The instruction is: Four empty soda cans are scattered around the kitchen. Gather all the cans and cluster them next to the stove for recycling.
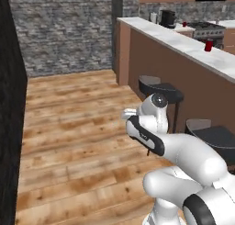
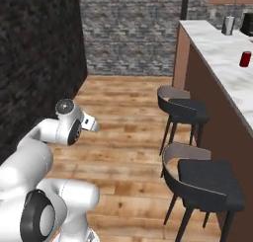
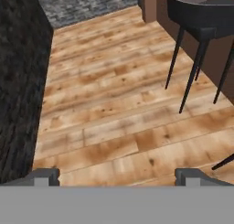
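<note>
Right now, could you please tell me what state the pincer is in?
Pincer: open, holding nothing, tips wide apart above the wood floor.

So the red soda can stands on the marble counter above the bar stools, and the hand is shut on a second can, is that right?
Not quite. The red soda can does stand on the counter above the bar stools, but the hand is open and empty, as the hand view shows.

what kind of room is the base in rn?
Likely an open kitchen seen from its bar side: marble-topped counter with bar stools beneath, a red soda can on it, stove behind.
</note>
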